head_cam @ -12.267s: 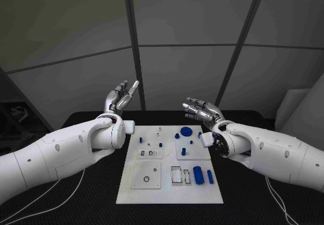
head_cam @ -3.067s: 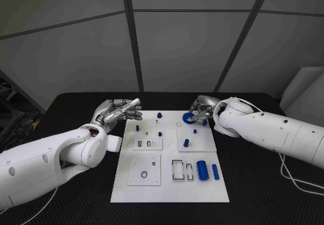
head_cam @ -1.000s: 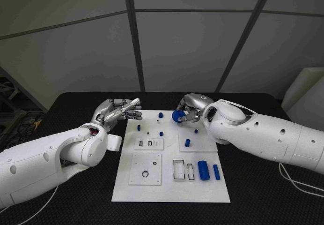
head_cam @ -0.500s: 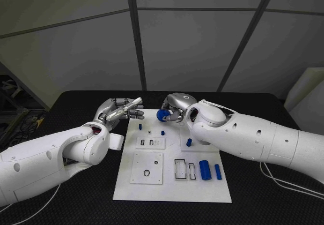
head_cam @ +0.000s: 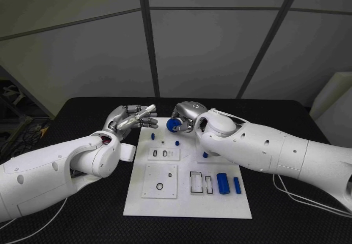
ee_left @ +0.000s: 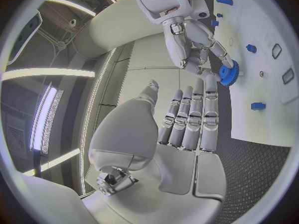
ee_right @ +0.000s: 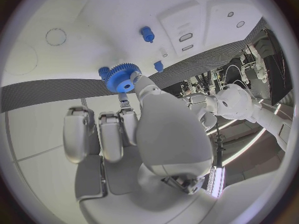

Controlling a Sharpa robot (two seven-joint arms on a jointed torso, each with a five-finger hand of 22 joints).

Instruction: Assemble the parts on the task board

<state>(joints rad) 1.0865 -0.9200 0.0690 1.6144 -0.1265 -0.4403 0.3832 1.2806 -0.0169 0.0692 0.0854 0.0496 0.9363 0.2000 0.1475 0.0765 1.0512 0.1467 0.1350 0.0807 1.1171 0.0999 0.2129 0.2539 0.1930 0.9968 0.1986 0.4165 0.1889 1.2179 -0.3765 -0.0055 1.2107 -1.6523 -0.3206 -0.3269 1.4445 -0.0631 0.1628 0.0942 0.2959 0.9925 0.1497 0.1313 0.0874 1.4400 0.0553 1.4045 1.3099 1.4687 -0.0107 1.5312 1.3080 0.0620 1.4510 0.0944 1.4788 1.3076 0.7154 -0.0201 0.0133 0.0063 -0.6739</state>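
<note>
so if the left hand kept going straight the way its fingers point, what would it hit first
Probably the blue gear held by the right hand: in the left wrist view the left hand has its fingers aimed toward it, with a gap between. Depth is unclear.

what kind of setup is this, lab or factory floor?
Looks like a lab test cell, not a production line. A white task board with small blue parts lies on a black table, plain grey wall panels stand behind, and the right hand holds a blue gear.
</note>
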